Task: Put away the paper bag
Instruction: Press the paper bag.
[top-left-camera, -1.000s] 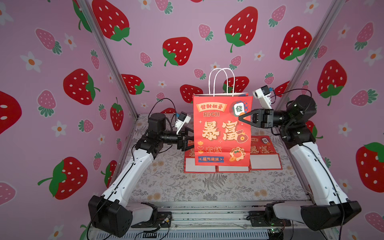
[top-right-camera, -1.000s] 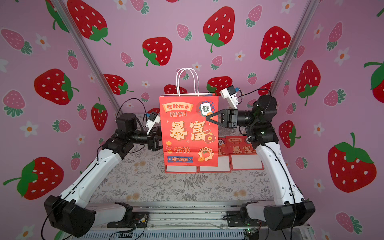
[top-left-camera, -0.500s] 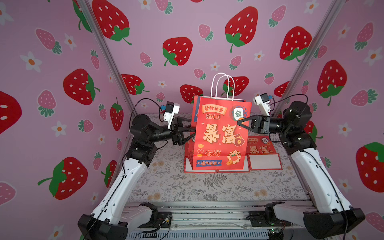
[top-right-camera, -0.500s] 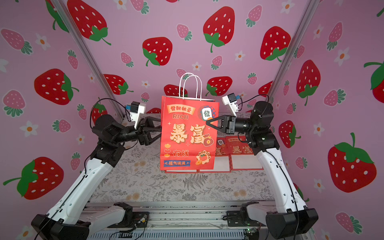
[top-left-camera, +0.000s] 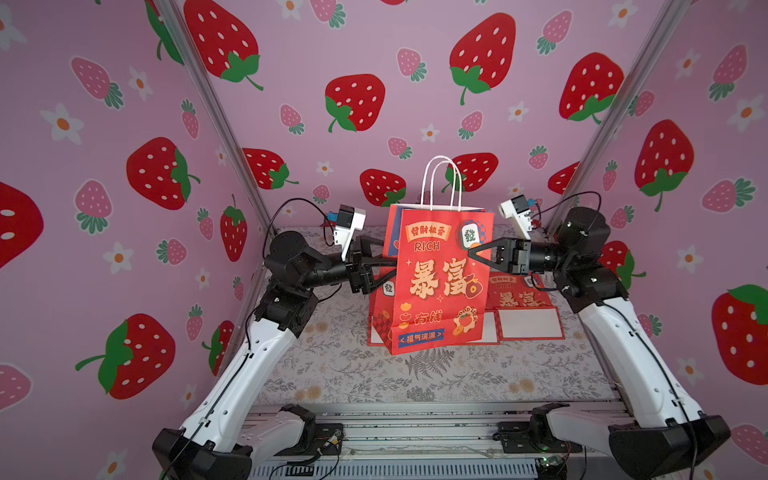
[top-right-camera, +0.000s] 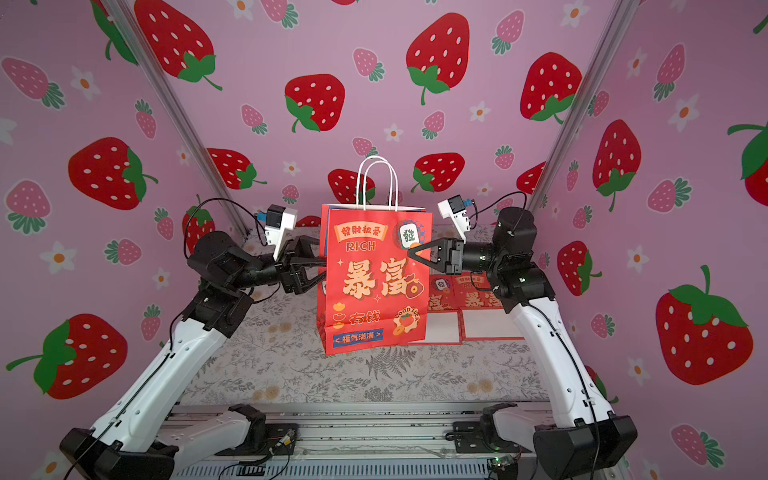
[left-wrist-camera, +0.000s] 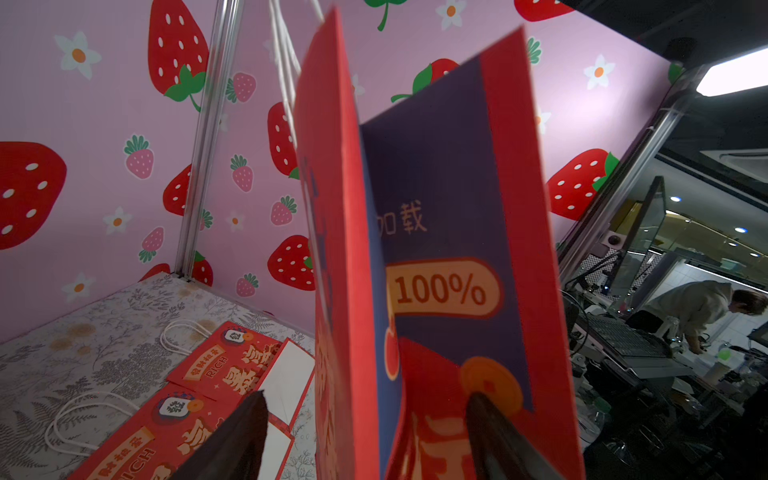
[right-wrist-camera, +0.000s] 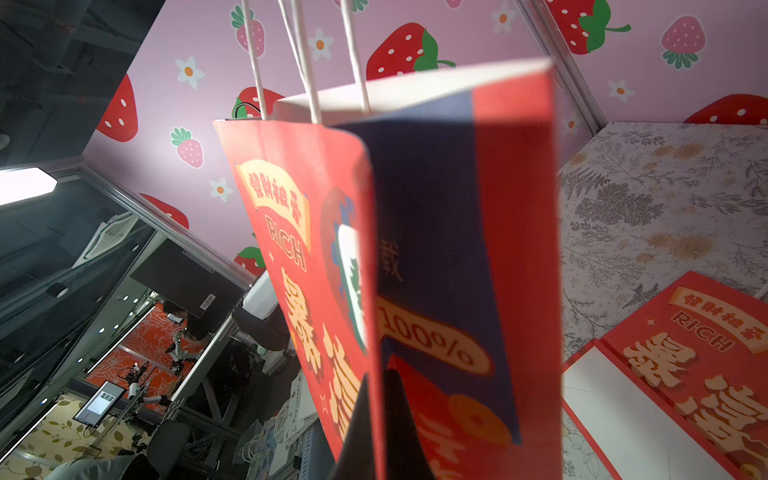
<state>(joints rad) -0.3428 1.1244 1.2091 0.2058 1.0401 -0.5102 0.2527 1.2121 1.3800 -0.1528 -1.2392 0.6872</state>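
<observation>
The red paper bag (top-left-camera: 440, 286) (top-right-camera: 374, 282) with white cord handles hangs upright over mid-table, slightly turned, its base well above the cloth. My right gripper (top-left-camera: 470, 251) (top-right-camera: 410, 251) is shut on the bag's front right edge, about a third of the way down. In the right wrist view its two fingers (right-wrist-camera: 376, 376) pinch that red edge of the bag (right-wrist-camera: 436, 208). My left gripper (top-left-camera: 384, 259) (top-right-camera: 316, 262) is open at the bag's left side. In the left wrist view the jaws (left-wrist-camera: 365, 399) straddle a corner fold of the bag (left-wrist-camera: 436, 187), one finger against the blue side panel.
Flat folded red bags (top-left-camera: 525, 303) (left-wrist-camera: 216, 370) (right-wrist-camera: 685, 365) lie on the floral tablecloth (top-left-camera: 436, 374) behind and to the right of the hanging bag. Strawberry-print walls close in the left, back and right. A metal rail (top-left-camera: 415, 432) runs along the front.
My left arm has risen and its open gripper has come up to the bag's left edge. The right gripper, still shut on the bag, has dipped slightly and the bag has turned a little.
</observation>
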